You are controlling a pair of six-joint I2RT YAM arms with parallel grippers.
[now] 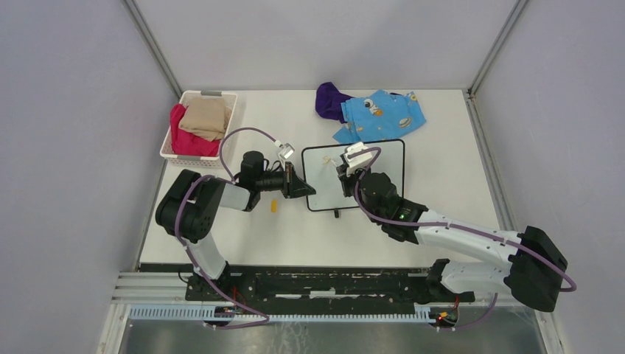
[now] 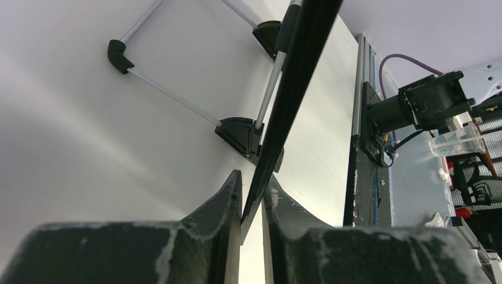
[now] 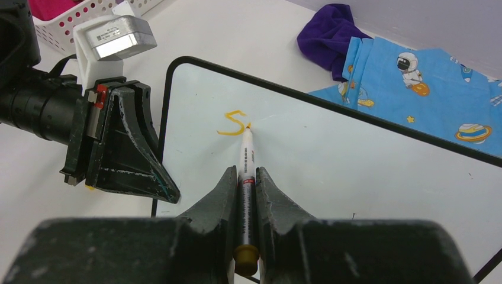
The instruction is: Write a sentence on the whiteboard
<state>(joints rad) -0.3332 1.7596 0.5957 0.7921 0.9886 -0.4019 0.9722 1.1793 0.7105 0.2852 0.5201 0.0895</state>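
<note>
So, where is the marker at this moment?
In the right wrist view, the marker sits in the right claw, its tip on the whiteboard beside the orange S.

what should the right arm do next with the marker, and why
Probably shift the marker tip a little to the right to start the next letter. Only an orange "S" is on the whiteboard, the tip sits just right of it, the right gripper is shut on the marker, and the left gripper clamps the board's edge.

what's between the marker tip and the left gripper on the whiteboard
Only an orange S and bare whiteboard, up to the frame edge the left gripper clamps; seen in the right wrist view.
</note>
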